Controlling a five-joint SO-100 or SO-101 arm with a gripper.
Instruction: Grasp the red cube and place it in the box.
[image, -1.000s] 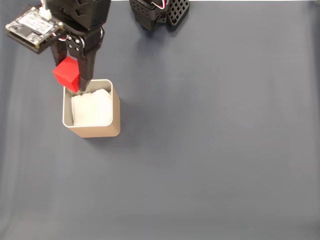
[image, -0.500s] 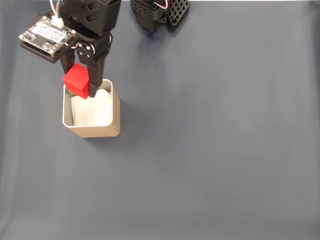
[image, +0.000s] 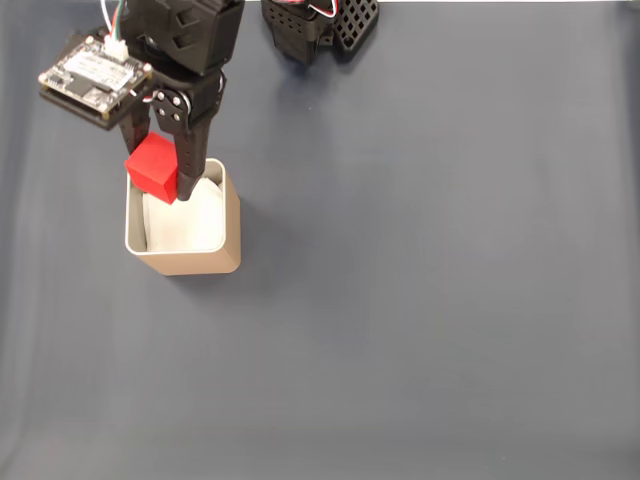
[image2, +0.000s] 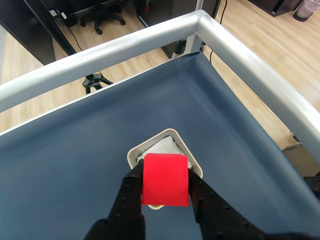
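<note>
in the fixed view the circuit board (image: 92, 76) sat at far left on the arm, and just right of it the gripper (image: 160, 185) pointed down the frame with its jaws clamped on the red cube (image: 153, 167). the cube hung above the box (image: 230, 215), over the top-left corner of the opening as that view showed it, with its left part overlapping the rim there rather than the middle. the white padding (image: 190, 222) lay mostly to the right of and below the cube in that view, so the centre of the opening was down-right from the held cube. even so, the placing step was near its end and the gripper could open here without a further shift. in the wrist view the cube (image2: 165, 179) was held square between the two dark fingers (image2: 129, 192), one flat face toward the camera, and the box (image2: 136, 150) showed directly beyond it, partly hidden by the cube, with padding (image2: 165, 147) visible above the cube's top edge. how high the cube stood over the rim could not be told. further right, the blue table surface (image: 450, 280) was bare, with a black arm base (image: 318, 25) at the top edge.
</note>
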